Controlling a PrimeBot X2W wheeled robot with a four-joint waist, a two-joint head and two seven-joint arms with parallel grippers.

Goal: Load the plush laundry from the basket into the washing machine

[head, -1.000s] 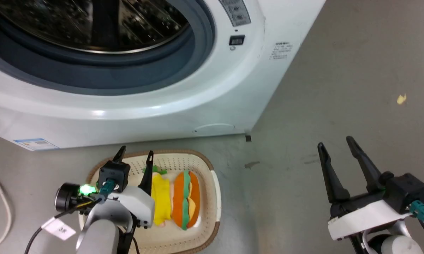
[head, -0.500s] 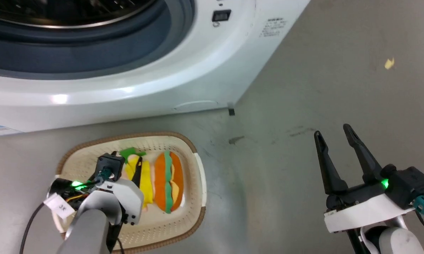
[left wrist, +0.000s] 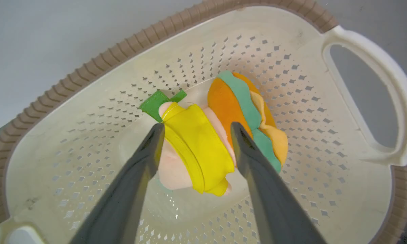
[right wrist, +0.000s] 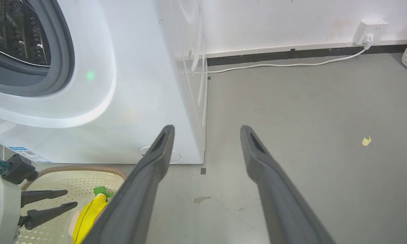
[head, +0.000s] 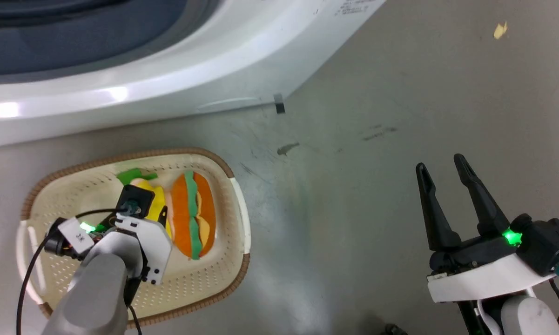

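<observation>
While the peach-pink figure (left wrist: 196, 152) in its yellow wrap lies mid-frame in the left wrist view, on the bottom of the basket (left wrist: 88, 78), my left gripper (left wrist: 196, 126) is open above it, still on its way down. Both fingers are still in the air above the figure, neither down beside it. Not clamped; neither finger touches fabric yet. The figure's green bit pokes toward the upper left of that frame. The burger lies just right of the figure, against it, on its side: orange bun, green and yellow layers edge-on.

Basket: cream, perforated, brown woven-look rim, white handle loop (left wrist: 393, 101) at the right of the wrist frame. In the head view it's at lower left on the grey floor (head: 353, 209), my left wrist and forearm over its middle.

Washing machine (head: 167, 60): upper left of the head view, white front, grey gasket at the top edge. The basket sits below it in frame, a strip of floor between. Small black foot (head: 279, 103) at the machine's corner.

Right gripper (head: 441, 162): lower right of the head view, fingers apart, over floor, well apart from the basket. Right wrist view: machine on the left, drum at upper left, yellow scrap (right wrist: 366, 141) on the floor at right, white cable (right wrist: 284, 64) along the wall base to a socket (right wrist: 369, 27) at upper right.
</observation>
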